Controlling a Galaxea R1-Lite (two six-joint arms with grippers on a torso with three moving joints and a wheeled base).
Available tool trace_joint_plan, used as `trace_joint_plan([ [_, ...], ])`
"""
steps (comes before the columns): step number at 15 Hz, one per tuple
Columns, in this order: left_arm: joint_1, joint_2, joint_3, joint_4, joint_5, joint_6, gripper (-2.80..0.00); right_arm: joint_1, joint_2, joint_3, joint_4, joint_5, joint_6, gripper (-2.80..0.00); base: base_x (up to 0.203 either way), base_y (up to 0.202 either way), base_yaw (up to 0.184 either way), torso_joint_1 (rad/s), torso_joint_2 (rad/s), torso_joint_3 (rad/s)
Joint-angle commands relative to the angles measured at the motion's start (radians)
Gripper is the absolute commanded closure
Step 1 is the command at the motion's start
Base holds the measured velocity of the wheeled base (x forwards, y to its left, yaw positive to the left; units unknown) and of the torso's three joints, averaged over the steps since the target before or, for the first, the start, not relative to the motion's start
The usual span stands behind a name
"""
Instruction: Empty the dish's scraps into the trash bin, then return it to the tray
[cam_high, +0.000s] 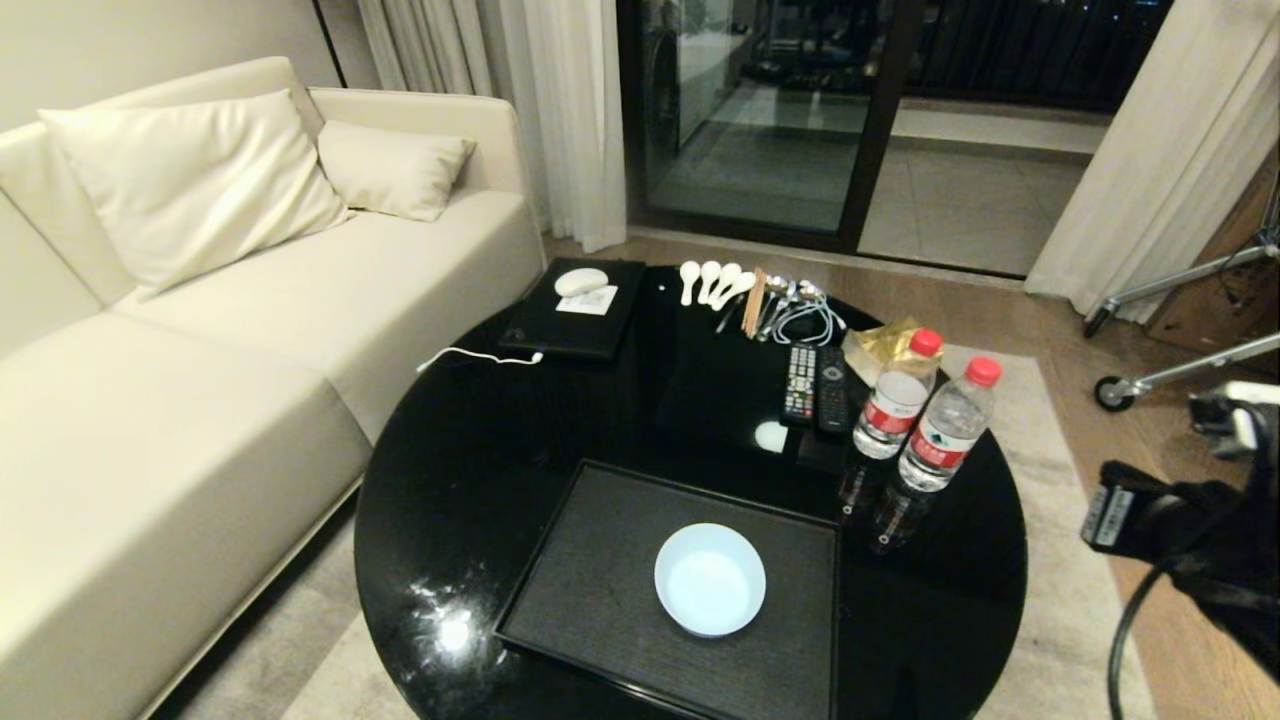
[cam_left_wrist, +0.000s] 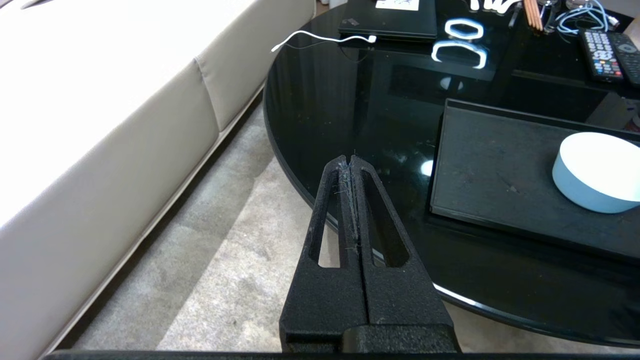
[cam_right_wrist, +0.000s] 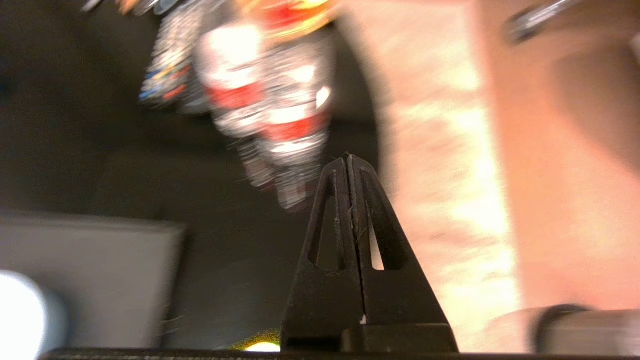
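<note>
cream sofa (cam_high: 200, 330), dark glass doors (cam_high: 770, 120)

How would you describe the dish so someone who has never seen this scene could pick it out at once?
On the round black glass table beside the cream sofa, a flat black tray lies at the near edge. The dish sits on that tray, toward its right side. It is the only bowl: small, round, plain light blue, and empty.
</note>
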Motion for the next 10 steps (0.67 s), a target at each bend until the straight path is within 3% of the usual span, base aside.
trace_joint_plan([
  [1,0.000,0.000,0.000,0.000,0.001,-0.001,0.00,-0.086,-0.198,0.157,-0.140,0.007,-0.073,0.00,0.000,0.000,0.000,0.000,0.00,0.000],
  [3,0.000,0.000,0.000,0.000,0.001,-0.001,0.00,-0.116,-0.373,0.193,-0.142,0.027,-0.130,0.00,0.000,0.000,0.000,0.000,0.00,0.000],
  [5,0.000,0.000,0.000,0.000,0.001,-0.001,0.00,-0.193,-0.561,0.207,-0.038,0.099,-0.163,0.00,0.000,0.000,0.000,0.000,0.00,0.000],
  [10,0.000,0.000,0.000,0.000,0.001,-0.001,0.00,-0.402,-1.048,0.218,0.512,0.375,-0.194,0.00,0.000,0.000,0.000,0.000,0.00,0.000],
])
